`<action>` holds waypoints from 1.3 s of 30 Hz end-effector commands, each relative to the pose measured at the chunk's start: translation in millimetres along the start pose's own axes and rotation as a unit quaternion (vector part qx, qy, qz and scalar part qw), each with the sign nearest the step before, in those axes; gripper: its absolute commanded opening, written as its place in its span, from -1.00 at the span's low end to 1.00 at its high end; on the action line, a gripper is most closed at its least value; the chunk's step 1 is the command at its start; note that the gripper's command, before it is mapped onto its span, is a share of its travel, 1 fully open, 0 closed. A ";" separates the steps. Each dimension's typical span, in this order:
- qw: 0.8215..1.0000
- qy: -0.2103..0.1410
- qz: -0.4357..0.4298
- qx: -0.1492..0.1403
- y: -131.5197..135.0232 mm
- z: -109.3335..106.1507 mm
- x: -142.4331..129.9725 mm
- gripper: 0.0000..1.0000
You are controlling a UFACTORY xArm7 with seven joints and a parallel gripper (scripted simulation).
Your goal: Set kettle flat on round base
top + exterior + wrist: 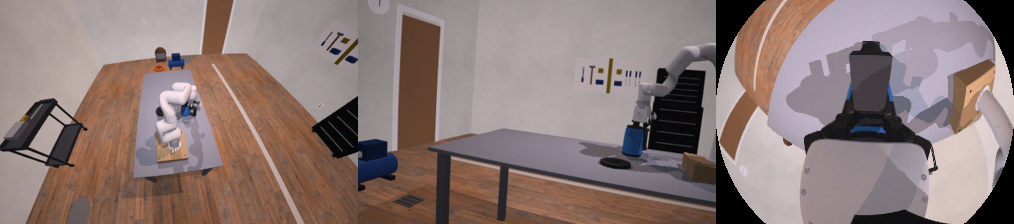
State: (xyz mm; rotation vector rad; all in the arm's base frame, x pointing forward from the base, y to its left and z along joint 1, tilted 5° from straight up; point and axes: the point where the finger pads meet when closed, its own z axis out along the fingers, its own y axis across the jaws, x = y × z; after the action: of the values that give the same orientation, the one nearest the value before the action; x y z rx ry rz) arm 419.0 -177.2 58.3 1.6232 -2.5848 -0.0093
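The blue kettle (184,111) (632,141) stands upright on the grey table (151,88) (527,149), close beside the base and apart from it. Its dark handle bar (869,83) faces the wrist camera, with slivers of the blue body at its sides. My gripper (192,108) (642,127) (869,99) is shut on the handle bar from above and from the side. The black round base (158,111) (615,163) lies flat on the table, partly hidden by the arm in the overhead view. Its stud is too small to make out.
The arm stands on a wooden mounting block (165,154) (698,166) (965,92) at the table's near end. A blue compressor (175,61) (373,160) sits on the floor beyond the table. A black cart (39,130) and a black cabinet (679,113) stand off to the sides.
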 end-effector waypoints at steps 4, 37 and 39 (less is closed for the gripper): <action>1.000 0.000 0.000 0.002 -1.4 -1.4 -0.1 -1.00; 1.000 0.000 0.000 0.002 -1.3 -21.0 -0.1 -1.00; 1.000 0.000 0.000 0.002 -1.4 -24.7 -0.1 -1.00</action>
State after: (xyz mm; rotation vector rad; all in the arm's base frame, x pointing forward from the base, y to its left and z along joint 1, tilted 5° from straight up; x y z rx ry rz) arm 420.0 -176.5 74.5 1.6228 -2.5845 -0.0105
